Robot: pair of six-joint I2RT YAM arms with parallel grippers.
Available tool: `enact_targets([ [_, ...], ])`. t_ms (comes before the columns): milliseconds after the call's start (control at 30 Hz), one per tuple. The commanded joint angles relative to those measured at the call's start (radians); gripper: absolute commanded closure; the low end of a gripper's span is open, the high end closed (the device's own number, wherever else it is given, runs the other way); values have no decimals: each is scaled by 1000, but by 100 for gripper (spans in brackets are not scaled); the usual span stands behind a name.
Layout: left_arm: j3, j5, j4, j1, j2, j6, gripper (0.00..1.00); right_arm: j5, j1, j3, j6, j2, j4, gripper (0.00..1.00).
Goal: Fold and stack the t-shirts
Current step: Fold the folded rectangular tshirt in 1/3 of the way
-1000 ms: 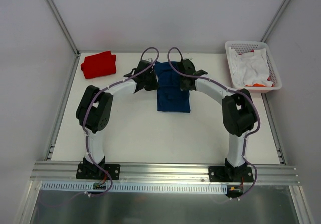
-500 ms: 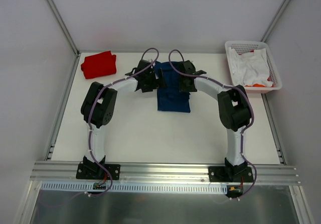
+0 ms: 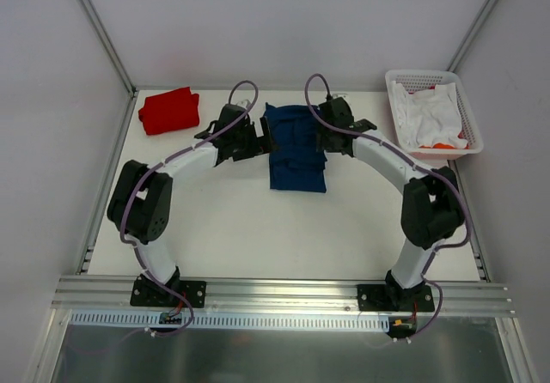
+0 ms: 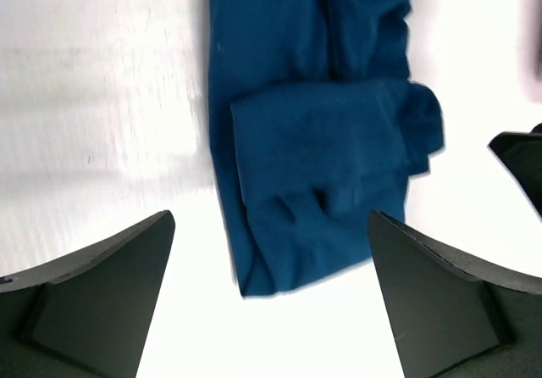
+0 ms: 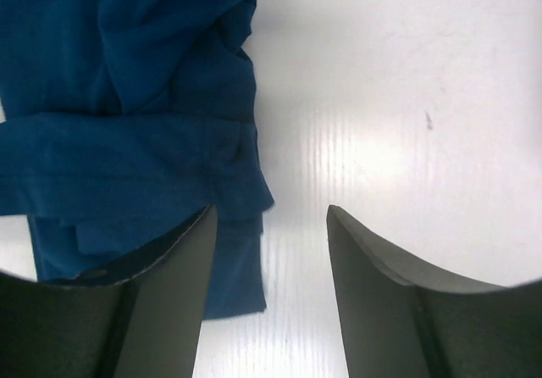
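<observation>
- Top view: pale grey walls (image 3: 258, 22) with metal corner posts, closed around a white table (image 3: 258, 220); aluminium rail (image 3: 284, 290) along the near edge, both arm bases bolted to it.
- Same view: navy t-shirt (image 3: 296, 147) folded to a narrow oblong, mid-table toward the far side. Red t-shirt (image 3: 169, 111) folded at the far-left corner, well apart from it. White basket (image 3: 421, 75) at the far right, holding crumpled white cloth (image 3: 430, 112).
- Left gripper (image 3: 265, 136) just beside the navy oblong's left edge, right gripper (image 3: 327, 142) at its right edge; nothing lifted.
- Left wrist view: fingers (image 4: 110, 302) spread wide, holding nothing. Navy cloth flat on the table below and between them, with stacked layers and a loose flap on top.
- Right wrist view: fingers (image 5: 381, 310) parted with navy cloth and bare table between, gripping nothing. The other finger over the cloth's right edge, contact impossible to tell.
- Handling, as a judgement: light, limp and soft, nothing fragile. Likely to sag and shed its folds if taken by one layer or one point.
- Best pinched through all layers at two spots on opposite edges, one per gripper, then carried level toward the red one for stacking.
- Surface: smooth and glossy enough to show glare, so probably easy for cloth to slide on, with room to spare around the shirt.
</observation>
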Motion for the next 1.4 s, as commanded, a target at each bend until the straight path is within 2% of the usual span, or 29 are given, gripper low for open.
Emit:
enact_targets([
  [0, -81, 3, 11, -4, -126, -25, 1, 28, 6, -84, 19, -138, -21, 42],
  [200, -204, -15, 13, -76, -189, -57, 1, 41, 58, -238, 82, -238, -18, 42],
  [467, -328, -17, 112, -128, -153, -109, 2, 43, 135, -351, 158, -264, 16, 42],
  [800, -333, -37, 183, -138, -82, -94, 4, 37, 157, -378, 177, -218, 51, 42],
  [1033, -310, -41, 215, -138, -27, -96, 5, 12, 157, -368, 180, -149, 97, 31],
  [1267, -305, -45, 238, -139, -2, -106, 6, -29, 157, -378, 197, -99, 177, 31],
  [1367, -311, -45, 238, -139, -2, -108, 6, -38, 158, -384, 214, -91, 200, 37],
])
